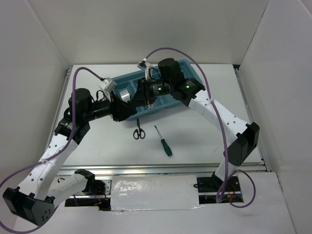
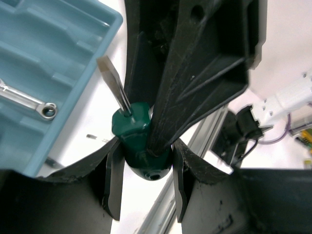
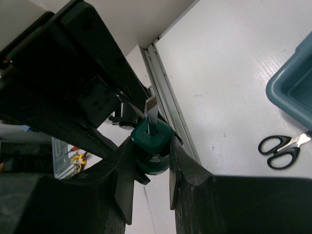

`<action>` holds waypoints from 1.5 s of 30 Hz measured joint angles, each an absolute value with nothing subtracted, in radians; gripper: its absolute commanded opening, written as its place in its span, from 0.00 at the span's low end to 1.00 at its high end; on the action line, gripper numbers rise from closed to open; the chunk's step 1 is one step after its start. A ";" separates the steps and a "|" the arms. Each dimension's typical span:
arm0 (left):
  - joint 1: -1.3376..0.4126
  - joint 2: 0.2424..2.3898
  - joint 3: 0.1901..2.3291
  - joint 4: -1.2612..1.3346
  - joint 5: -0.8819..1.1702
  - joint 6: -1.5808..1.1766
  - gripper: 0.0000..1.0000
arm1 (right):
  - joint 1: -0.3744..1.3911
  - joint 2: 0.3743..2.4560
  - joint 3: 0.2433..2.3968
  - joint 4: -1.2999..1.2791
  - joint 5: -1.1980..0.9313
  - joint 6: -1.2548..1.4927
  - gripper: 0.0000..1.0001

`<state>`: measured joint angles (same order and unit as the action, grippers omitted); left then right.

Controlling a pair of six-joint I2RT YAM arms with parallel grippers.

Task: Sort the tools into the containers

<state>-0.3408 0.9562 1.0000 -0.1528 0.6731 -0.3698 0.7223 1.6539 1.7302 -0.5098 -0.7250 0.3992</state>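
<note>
— Where is the stubby screwdriver (image 2: 139, 134) found?

— It is held in the air just beside the near rim of the tray (image 2: 58, 44), over the white table (image 1: 204, 136), and not inside any compartment. A squat, glossy green handle with rounded corners is seen, and a short, flat steel blade stands out of its top.

— By what is it gripped?

— It is clamped from two sides. The left gripper (image 2: 146, 158) is closed on the butt of the handle, with its matte black fingers (image 2: 113, 185) pressed against the green plastic. The right gripper (image 3: 152, 158) is closed on the same handle, which is touched on both flanks by its fingers (image 3: 126, 185). In the overhead view the two grippers are set nose to nose, and the tool is hidden between them.

— What is seen of the tray?

— Smooth teal-blue plastic is seen, moulded into oblong, round-cornered compartments with stepped walls. A slim silver wrench (image 2: 29, 100) with a ring end is laid in one of them. A silver-grey tape roll (image 1: 123, 94) is seen at the tray's left end, partly hidden by the left arm.

— And on the table?

— Black-handled scissors (image 1: 139, 132) are laid near the tray's front edge with their blades shut. Just to their right, a long screwdriver (image 1: 165, 143) with a green handle and a thin shaft is laid at a slant.
</note>
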 measured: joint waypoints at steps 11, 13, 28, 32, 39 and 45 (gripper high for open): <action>-0.349 0.959 1.039 -0.219 0.543 -0.343 0.99 | 0.691 1.658 1.736 -0.519 -0.695 0.376 0.00; -0.339 0.951 1.048 -0.245 0.484 -0.338 0.99 | 0.650 1.657 1.735 -0.522 -0.675 0.355 0.00; -0.257 1.031 1.118 -0.472 0.299 -0.209 0.99 | 0.373 2.183 2.217 -0.657 -0.095 -0.062 0.01; -0.264 1.030 1.081 -0.479 0.277 -0.199 0.99 | 0.383 2.363 2.281 -0.677 0.029 -0.139 0.09; -0.279 1.027 1.077 -0.495 0.258 -0.185 0.99 | 0.398 2.429 2.264 -0.727 0.119 -0.202 0.75; -0.282 1.021 1.072 -0.494 0.251 -0.186 0.99 | 0.405 2.302 2.154 -0.756 0.060 -0.194 0.73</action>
